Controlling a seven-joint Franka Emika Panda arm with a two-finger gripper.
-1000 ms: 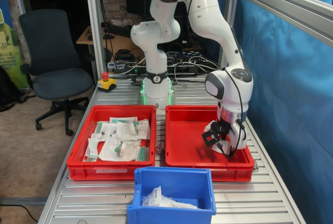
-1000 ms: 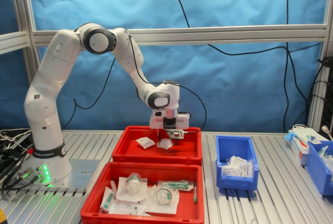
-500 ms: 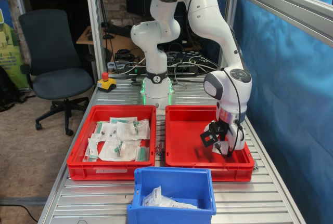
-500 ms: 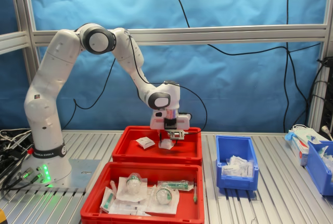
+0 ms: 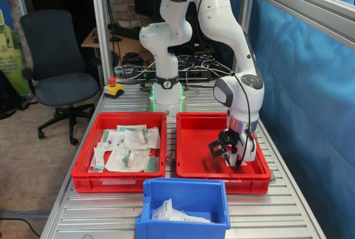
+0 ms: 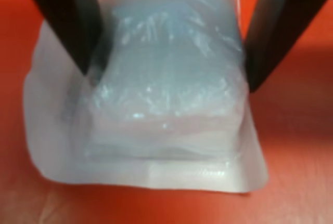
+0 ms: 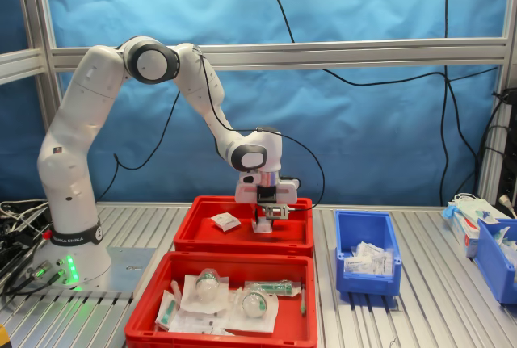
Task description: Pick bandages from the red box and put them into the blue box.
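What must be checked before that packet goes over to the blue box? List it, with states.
1. Gripper fingers flank the bandage packet on both sides: ok.
2. Packet lifted clear of the red box floor: not yet.
3. Only one packet in the grip: ok; the other packet lies apart.
4. Room in the blue box: ok; only a few packets lie inside.
5. Nothing stands between the two boxes: looks ok in the second exterior view.
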